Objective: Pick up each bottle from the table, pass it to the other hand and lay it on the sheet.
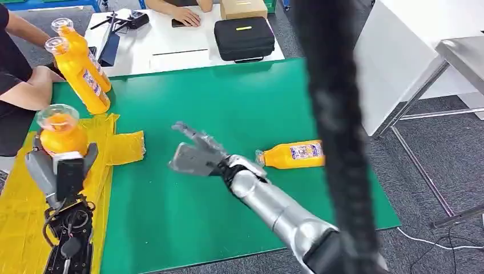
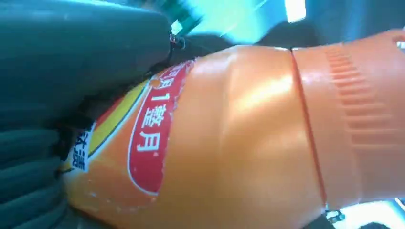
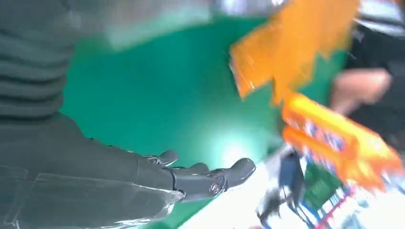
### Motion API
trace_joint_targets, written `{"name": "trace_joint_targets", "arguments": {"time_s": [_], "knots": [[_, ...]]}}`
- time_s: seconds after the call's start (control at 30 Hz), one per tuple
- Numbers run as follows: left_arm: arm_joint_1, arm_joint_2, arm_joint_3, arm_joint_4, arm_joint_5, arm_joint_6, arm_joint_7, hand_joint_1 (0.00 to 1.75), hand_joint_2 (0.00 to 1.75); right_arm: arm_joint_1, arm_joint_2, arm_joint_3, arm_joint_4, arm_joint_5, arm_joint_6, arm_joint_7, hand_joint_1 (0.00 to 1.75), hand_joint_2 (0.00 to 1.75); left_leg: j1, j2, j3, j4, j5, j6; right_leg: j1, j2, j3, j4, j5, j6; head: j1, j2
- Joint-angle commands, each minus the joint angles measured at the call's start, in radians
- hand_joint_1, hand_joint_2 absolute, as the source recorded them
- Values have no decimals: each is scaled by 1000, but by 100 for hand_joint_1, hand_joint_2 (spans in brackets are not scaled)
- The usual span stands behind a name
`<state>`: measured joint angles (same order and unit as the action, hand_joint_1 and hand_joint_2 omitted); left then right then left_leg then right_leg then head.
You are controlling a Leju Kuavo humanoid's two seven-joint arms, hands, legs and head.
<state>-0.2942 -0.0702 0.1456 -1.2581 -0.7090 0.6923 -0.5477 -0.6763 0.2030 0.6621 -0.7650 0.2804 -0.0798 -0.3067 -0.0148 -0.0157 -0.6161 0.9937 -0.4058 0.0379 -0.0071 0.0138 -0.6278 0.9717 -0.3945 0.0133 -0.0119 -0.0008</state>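
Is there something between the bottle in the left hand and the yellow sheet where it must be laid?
Nothing visible blocks it. The left hand holds the bottle above the yellow sheet. The two bottles near its far end leave the near part bare.

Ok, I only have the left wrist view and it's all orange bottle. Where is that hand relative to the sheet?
Observer: In the head view the left hand holds the held bottle upright, cap up, over the yellow sheet on the table's left side.
Operator: Is the other hand free?
Observer: Yes, the right hand is open and empty above the green mat.
Operator: Other bottles on the mat?
Observer: One, the lying bottle, on its side to the right of the right hand.
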Motion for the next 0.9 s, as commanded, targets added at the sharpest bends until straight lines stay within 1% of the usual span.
{"name": "trace_joint_targets", "arguments": {"time_s": [0.03,0.07,0.1,0.13,0.17,0.2,0.23,0.27,0.3,0.33,0.37,0.43,0.47,0.53,0.6,0.63,0.67,0.7,0.73,0.77,0.8,0.83,0.9], "knots": [[-51,-95,259,12,-375,6,-37,175,175,57,-116,-230,-229,-8,50,-38,0,0,1,-1,1,0,0,-1,1,-2,2,-1,0,0,0,0],[-55,-103,291,23,-529,6,1,175,175,72,-149,-235,-277,-3,61,-33,0,0,1,0,4,1,-2,-3,2,-2,5,0,-2,0,0,0],[-55,-103,291,23,-529,6,1,175,175,72,-149,-235,-277,-3,61,-33,0,0,1,-2,2,1,-1,-2,1,-4,4,-1,-1,0,0,0],[-60,-77,254,121,-734,6,128,175,175,94,-203,-239,-343,14,93,-6,0,0,1,-1,2,1,-1,-2,1,-4,3,-1,-1,0,-1,0],[-77,-37,177,247,-821,6,249,175,175,95,-230,-238,-354,22,119,4,0,175,1,-4,4,1,-1,-2,1,-7,6,-1,-3,0,0,0],[-94,-34,176,312,-849,6,262,175,175,89,-247,-237,-351,30,128,4,0,175,0,-7,4,0,0,-2,0,-8,5,-2,-2,1,0,0],[-94,-34,176,312,-849,6,262,175,175,89,-247,-237,-351,30,128,4,0,175,0,-9,7,0,-1,-3,1,-11,9,-2,-3,1,-1,0],[-117,49,3,462,-862,6,423,175,175,70,-263,-240,-325,43,146,8,0,175,1,-9,9,0,-2,-4,1,-12,12,-2,-4,1,0,0],[-140,85,-88,546,-862,6,504,175,175,63,-268,-238,-315,52,149,10,0,175,-1,-5,4,0,0,-2,-1,-6,5,-1,-2,1,0,0],[-191,101,-156,702,-862,6,546,175,175,57,-281,-238,-303,69,148,10,0,175,0,-5,6,0,-1,-3,0,-7,7,-1,-2,0,0,0],[-238,121,-224,833,-862,-9,597,175,175,59,-299,-238,-296,80,151,4,0,175,-1,-7,4,0,0,-2,-1,-9,6,-1,-2,0,0,0],[-251,124,-229,862,-860,6,599,175,175,64,-310,-246,-290,78,156,-11,0,175,-2,-5,4,-1,1,-1,-2,-8,4,-1,-1,1,0,0],[-251,124,-229,862,-860,6,599,175,175,64,-310,-246,-290,78,156,-11,0,175,-1,-6,6,0,0,-2,-1,-9,6,-1,-2,0,0,0],[-251,124,-229,862,-860,6,599,175,175,64,-310,-246,-290,78,156,-11,0,175,-1,-2,3,1,0,0,0,-3,3,-1,-1,1,-1,0],[-267,125,-225,916,-842,-33,578,175,175,56,-319,-239,-281,98,156,-11,0,175,0,1,4,1,-1,-1,0,-2,4,-1,-1,1,0,0],[-267,127,-234,928,-857,-48,592,175,175,49,-324,-242,-273,100,158,-13,0,175,-1,1,3,0,0,0,-1,-1,3,-1,0,1,0,0],[-267,121,-214,943,-825,-78,564,175,175,36,-331,-240,-256,109,164,-12,0,175,0,1,6,1,-2,-2,0,-2,6,-1,-2,0,-1,0],[-269,124,-224,957,-842,-111,591,175,175,23,-336,-241,-238,123,166,-13,0,175,-1,1,4,0,0,-1,-1,-1,4,0,0,1,0,0],[-273,122,-221,968,-840,-146,602,86,175,14,-342,-237,-225,142,167,-10,0,175,-1,1,4,0,0,-1,-1,-1,4,0,0,1,0,0],[-275,127,-242,972,-862,-165,646,0,175,15,-350,-234,-223,165,160,-4,0,175,1,2,9,2,-3,-3,1,-2,9,1,-3,0,-1,0],[-276,129,-252,973,-862,-176,651,0,175,20,-358,-232,-226,177,159,-2,0,175,0,2,7,2,-2,-3,0,-1,7,0,-2,0,-1,0],[-276,131,-246,972,-853,-199,628,0,0,32,-374,-233,-238,189,157,4,0,175,-1,0,7,0,-1,-2,-1,-2,7,0,-1,0,-1,0],[-269,137,-225,958,-832,-194,618,0,0,52,-425,-226,-263,231,161,18,0,175,0,-3,9,0,0,-2,0,-5,10,-1,0,0,-1,0]]}}
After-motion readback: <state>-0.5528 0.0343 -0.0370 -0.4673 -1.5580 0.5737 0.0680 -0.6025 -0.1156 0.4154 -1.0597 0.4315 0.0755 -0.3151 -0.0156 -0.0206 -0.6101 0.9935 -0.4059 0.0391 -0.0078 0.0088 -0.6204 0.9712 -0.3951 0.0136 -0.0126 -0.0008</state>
